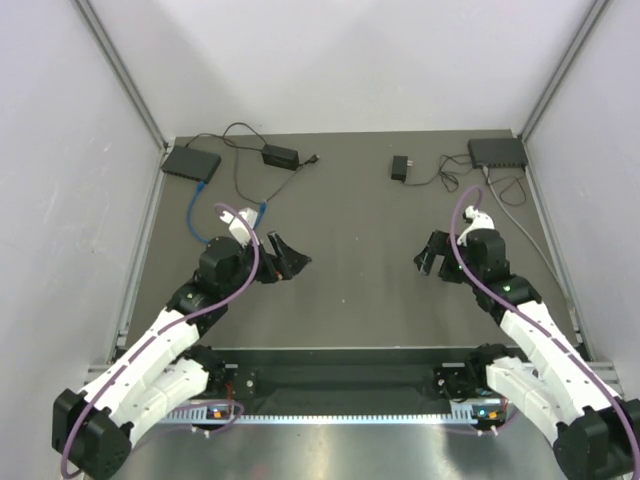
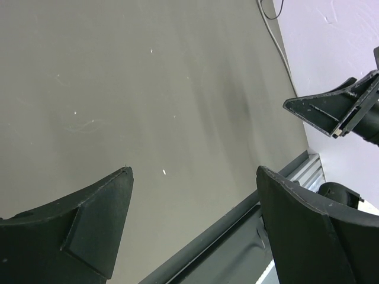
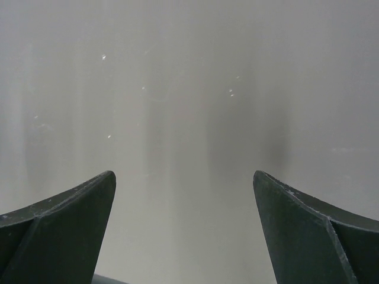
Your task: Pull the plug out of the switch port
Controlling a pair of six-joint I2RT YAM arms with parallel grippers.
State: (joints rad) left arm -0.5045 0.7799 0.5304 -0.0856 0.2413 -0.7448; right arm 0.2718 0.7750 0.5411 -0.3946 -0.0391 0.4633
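— Dark surface (image 1: 350,300): why do the left claw (image 1: 285,258) and right claw (image 1: 432,260) hover mid-way, touching nothing?
— Readiness, I'd judge: both spread, empty. The switch (image 1: 190,160) sits back-left, blue plug (image 1: 207,183) seated, well apart.

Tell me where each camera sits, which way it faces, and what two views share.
Top external: above and behind the arm bases, looking down on the table; shows left arm, right arm, left tool and right tool, both open.
Left wrist: on the left wrist, looking across the table toward the right wall; own fingers at bottom.
Right wrist: on the right wrist, facing the table surface; own fingers at bottom.
Shared: top external and left wrist both show the right tool.
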